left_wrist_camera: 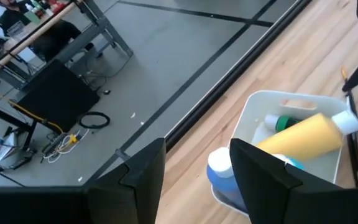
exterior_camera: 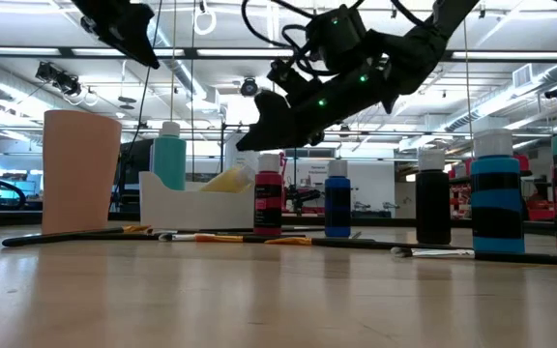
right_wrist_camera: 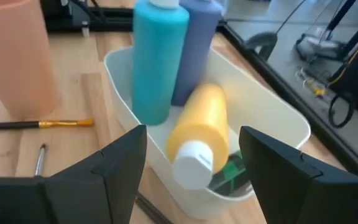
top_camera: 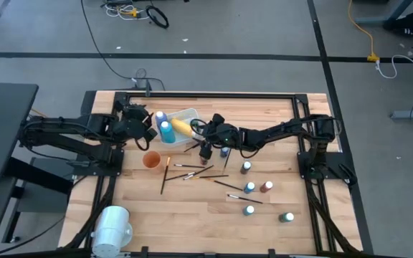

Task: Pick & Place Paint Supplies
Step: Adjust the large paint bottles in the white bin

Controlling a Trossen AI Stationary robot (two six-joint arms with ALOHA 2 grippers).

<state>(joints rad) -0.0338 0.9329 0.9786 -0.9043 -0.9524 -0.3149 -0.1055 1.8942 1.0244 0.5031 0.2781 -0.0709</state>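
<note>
A white tub (top_camera: 187, 113) at the table's far middle holds an upright teal bottle (right_wrist_camera: 160, 62) and an upright blue bottle (right_wrist_camera: 194, 37). A yellow bottle (right_wrist_camera: 197, 121) lies slanted in it, over a green bottle (right_wrist_camera: 229, 171). My right gripper (right_wrist_camera: 191, 134) is open just short of the tub's right side (top_camera: 199, 131), its fingers level with the yellow bottle's white cap and touching nothing. My left gripper (left_wrist_camera: 197, 149) hangs open and empty above the tub's left side (top_camera: 147, 123). Several white-capped bottles (top_camera: 249, 188) stand loose on the table, and thin brushes (top_camera: 192, 170) lie flat.
An orange cup (top_camera: 151, 159) stands near the tub's near left corner. A large white cylinder (top_camera: 112, 226) lies at the near left. A red bottle (exterior_camera: 268, 195) and a blue bottle (exterior_camera: 337, 198) stand below my right arm. Bare wood lies at the table's near middle.
</note>
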